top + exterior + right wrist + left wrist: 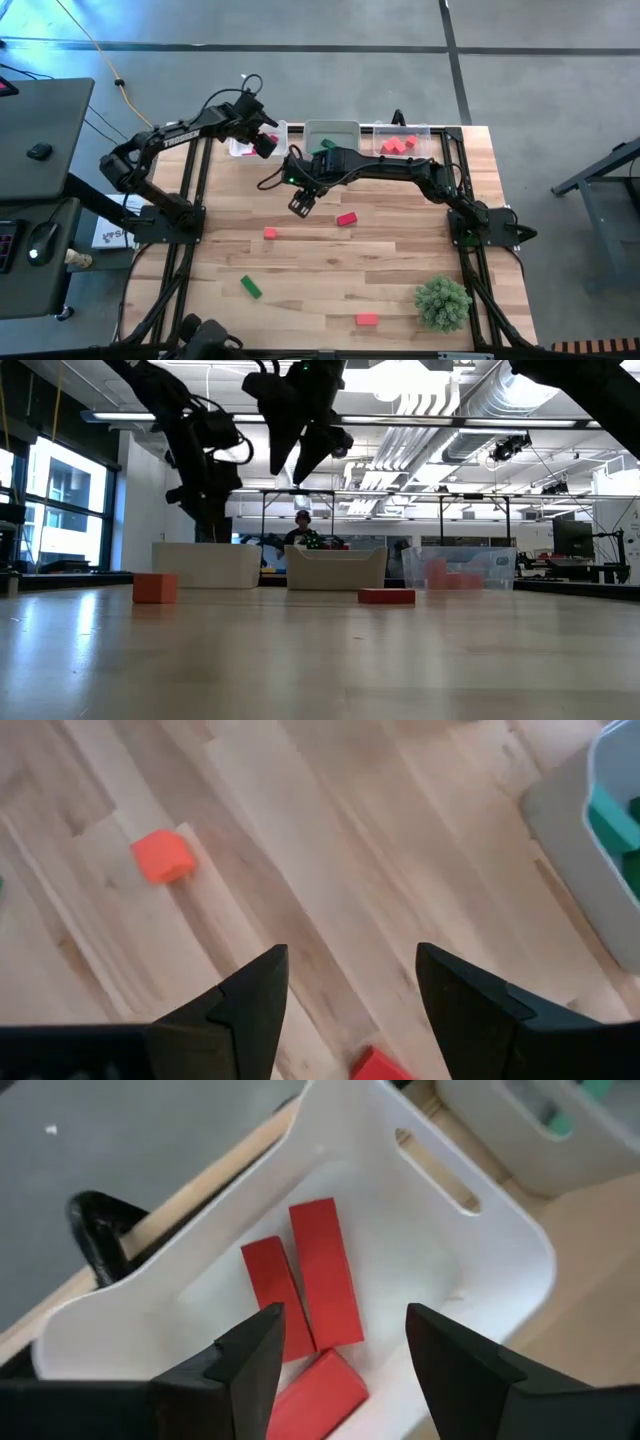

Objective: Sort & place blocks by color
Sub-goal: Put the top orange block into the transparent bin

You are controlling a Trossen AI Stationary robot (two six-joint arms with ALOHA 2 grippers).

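above left bin [500, 1260] left tool [340, 1345] open over red blocks [325, 1270]; right tool [350, 985] open above table [400, 870].

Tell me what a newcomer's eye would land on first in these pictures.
The two dark arms meeting at the table's far edge: the left gripper hangs open over the left white bin, where three red bars lie. The right gripper hovers open above bare wood near a red block. Loose blocks dot the table, and a bushy green plant sits at the near right corner.
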